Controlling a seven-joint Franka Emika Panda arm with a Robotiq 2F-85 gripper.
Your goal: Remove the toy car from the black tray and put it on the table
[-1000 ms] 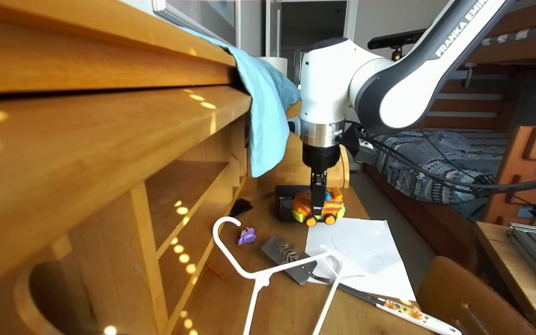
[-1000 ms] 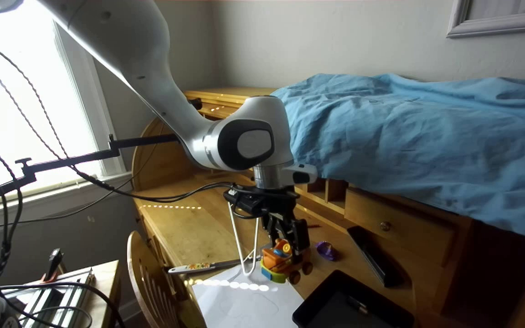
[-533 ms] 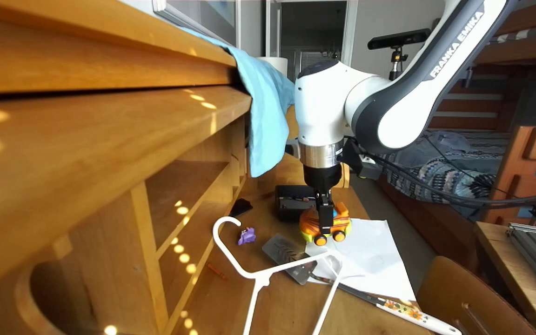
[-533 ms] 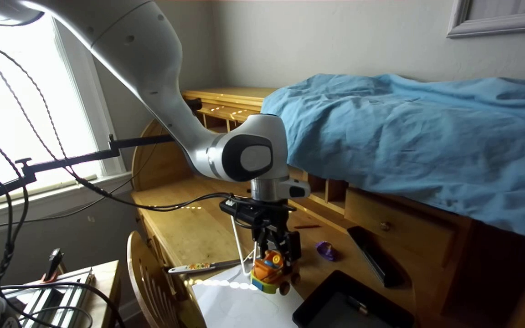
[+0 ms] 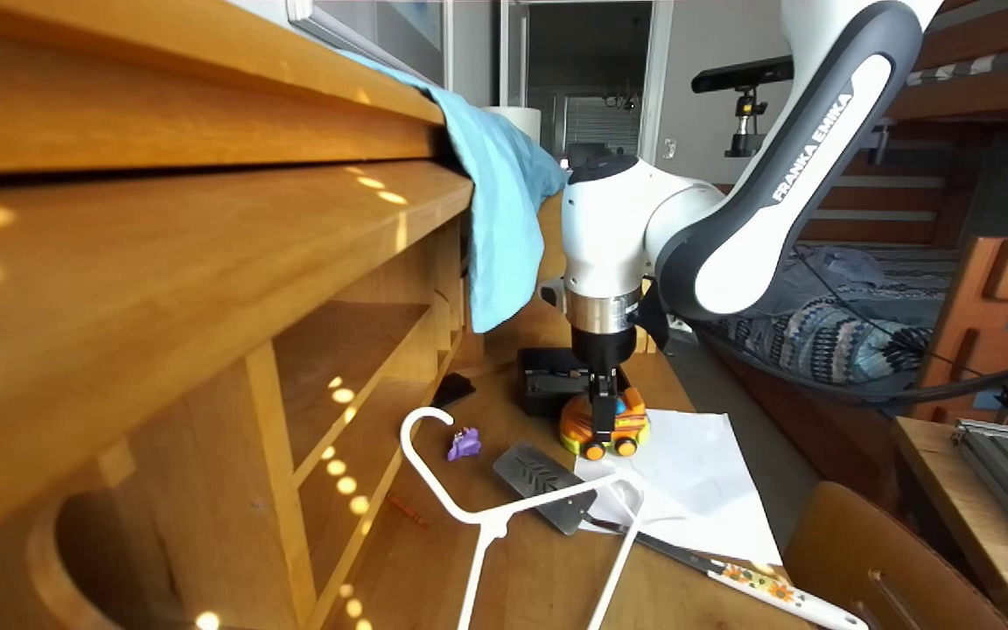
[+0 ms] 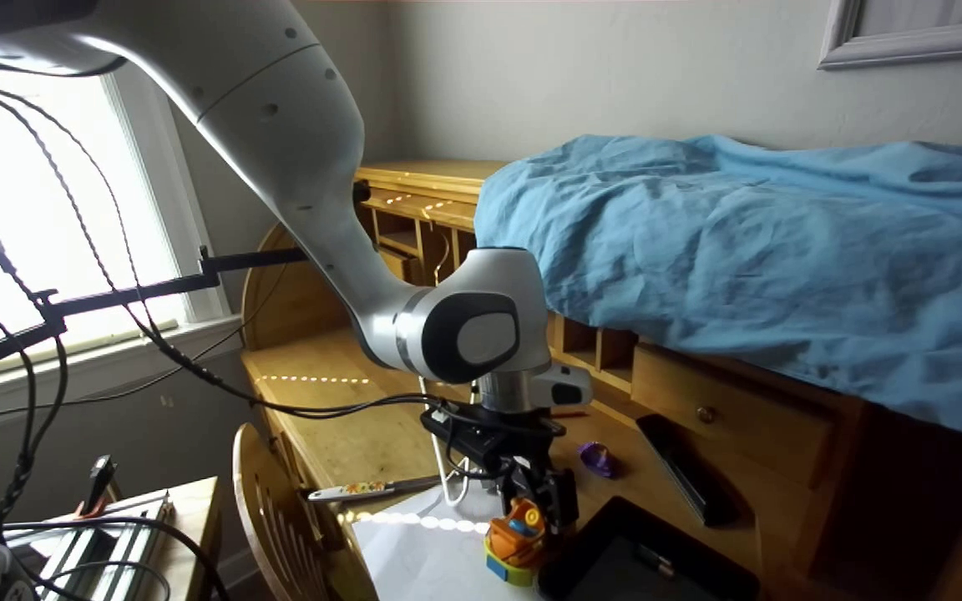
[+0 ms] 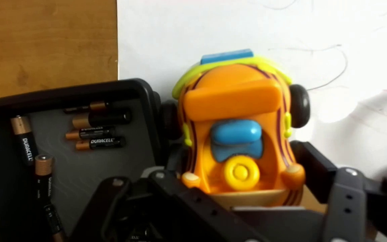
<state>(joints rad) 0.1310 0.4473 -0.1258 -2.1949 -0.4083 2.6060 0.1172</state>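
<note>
Smooth, rounded toy car (image 7: 237,131) in gripper (image 7: 242,158) beside shallow black tray (image 7: 92,178)

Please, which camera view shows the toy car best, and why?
The wrist view: the toy car is largest there, seen from above, with its yellow disc clear. Both exterior views show it smaller, partly hidden by the gripper; an exterior view adds its side, with two orange-centred wheels.

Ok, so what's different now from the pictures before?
The toy car moved down, beside the black tray, because the tool carrying it came lower. The tool still grips the car, so nothing was let go. I can't tell if the car touches the paper yet. The tray, paper, spatula, hanger and purple thing stayed put.
</note>
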